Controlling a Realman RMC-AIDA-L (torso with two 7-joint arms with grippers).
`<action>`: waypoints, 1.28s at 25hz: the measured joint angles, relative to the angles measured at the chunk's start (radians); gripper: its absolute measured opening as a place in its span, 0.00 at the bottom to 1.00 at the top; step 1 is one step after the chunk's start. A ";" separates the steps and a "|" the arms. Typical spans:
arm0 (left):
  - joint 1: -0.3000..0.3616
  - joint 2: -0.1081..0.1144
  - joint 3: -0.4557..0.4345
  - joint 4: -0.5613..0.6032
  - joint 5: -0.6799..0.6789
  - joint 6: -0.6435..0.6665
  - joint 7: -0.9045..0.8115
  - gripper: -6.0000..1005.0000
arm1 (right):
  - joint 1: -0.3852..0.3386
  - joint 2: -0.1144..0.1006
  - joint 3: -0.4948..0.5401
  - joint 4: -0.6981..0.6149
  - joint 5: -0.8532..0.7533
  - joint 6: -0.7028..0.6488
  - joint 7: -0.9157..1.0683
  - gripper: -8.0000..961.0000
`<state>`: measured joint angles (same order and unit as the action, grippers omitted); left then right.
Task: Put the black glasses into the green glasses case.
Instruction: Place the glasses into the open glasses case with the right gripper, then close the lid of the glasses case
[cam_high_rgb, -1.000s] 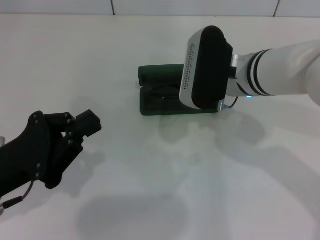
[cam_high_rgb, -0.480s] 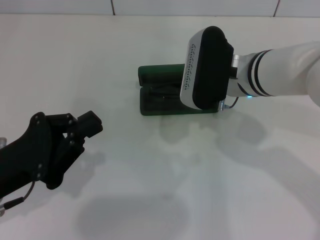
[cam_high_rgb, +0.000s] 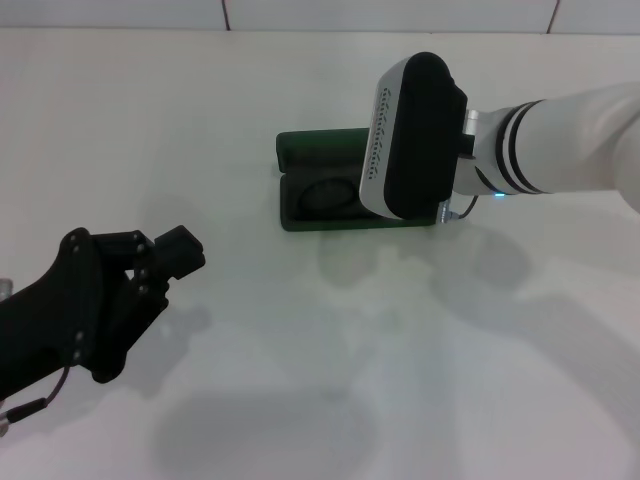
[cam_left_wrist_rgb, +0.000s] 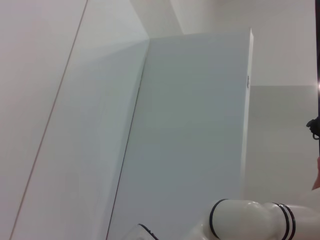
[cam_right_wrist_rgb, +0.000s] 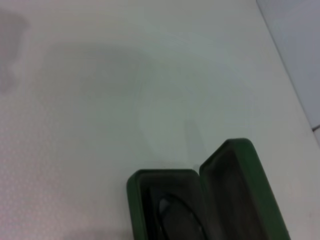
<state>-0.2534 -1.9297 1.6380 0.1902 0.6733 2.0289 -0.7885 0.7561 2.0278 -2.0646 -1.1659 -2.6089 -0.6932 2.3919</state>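
Where the head view takes in the whole scene, we log a white table (cam_high_rgb: 300, 380) with the right arm (cam_high_rgb: 560, 145) reaching in from the right edge toward the far middle. Its white and black wrist housing covers the right gripper entirely, so we cannot tell how that pincer stands or whether it has hold of anything.

Left gripper (cam_high_rgb: 165, 255), black, sits low near the left edge, well apart from the case. Its fingers appear drawn together with nothing between them.

Green glasses case (cam_high_rgb: 320, 190) lies open toward the far middle of the table, lid raised on the far side, base nearer us, its right part hidden under the right arm's housing.

Right wrist view gives what the head view partly hides: the green case's interior (cam_right_wrist_rgb: 200, 200), lid tilted up beside the tray, dark lining visible.

Black glasses (cam_high_rgb: 325, 195) lie inside the base; one oval lens shows in the head view, and the right wrist view shows a lens rim (cam_right_wrist_rgb: 175, 212) in the tray.

Left wrist view shows only walls and part of the white right arm (cam_left_wrist_rgb: 250, 220); neither case nor glasses appear there.
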 joint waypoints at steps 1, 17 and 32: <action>0.001 0.000 0.000 0.000 0.000 0.000 0.000 0.06 | -0.003 0.000 0.000 -0.005 -0.001 0.000 0.000 0.10; -0.073 0.026 -0.091 0.010 -0.007 -0.018 -0.026 0.07 | -0.367 -0.012 0.054 -0.325 0.170 -0.004 -0.018 0.12; -0.383 0.103 -0.180 0.081 0.028 -0.433 -0.286 0.07 | -0.645 -0.025 0.507 -0.124 1.134 -0.696 -0.703 0.13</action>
<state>-0.6363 -1.8272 1.4581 0.2713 0.7018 1.5959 -1.0749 0.1115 2.0027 -1.5575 -1.2897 -1.4746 -1.3894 1.6892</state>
